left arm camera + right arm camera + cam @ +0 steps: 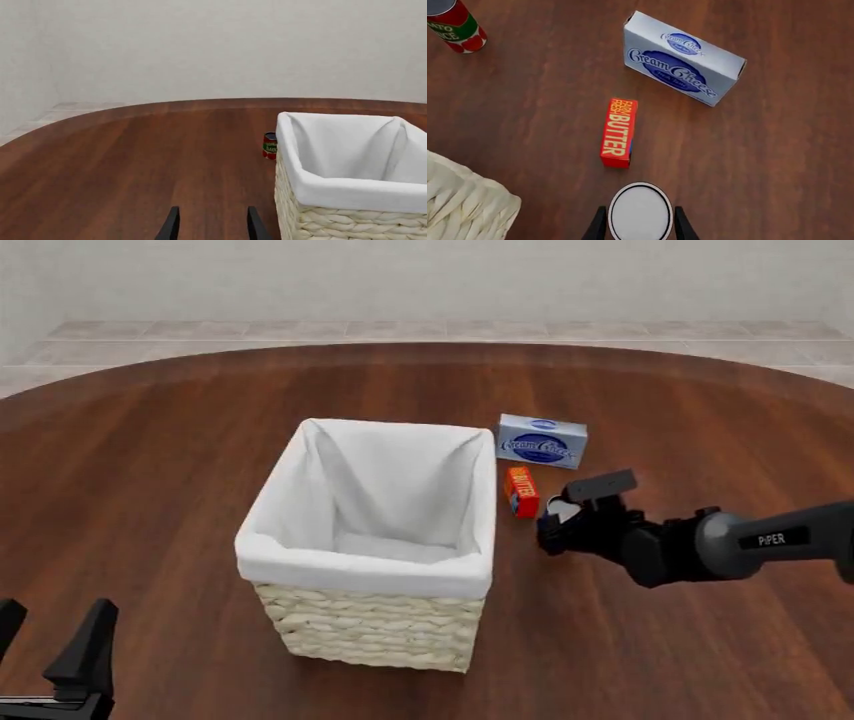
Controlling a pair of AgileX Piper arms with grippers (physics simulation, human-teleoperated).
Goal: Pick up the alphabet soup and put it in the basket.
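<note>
The basket (367, 570) stands mid-table (160, 470). At its 2 o'clock lies the cream cheese box (542, 440); the butter box (522, 491) sits just right of its rim (between them, roughly), with the alphabet soup (640, 212) at 4 o'clock from it.

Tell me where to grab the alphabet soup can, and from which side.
Grip the alphabet soup by its curved side wall, coming straight down from above. It stands upright with its lid up, and the right gripper is open over it, fingers on either side.
</note>
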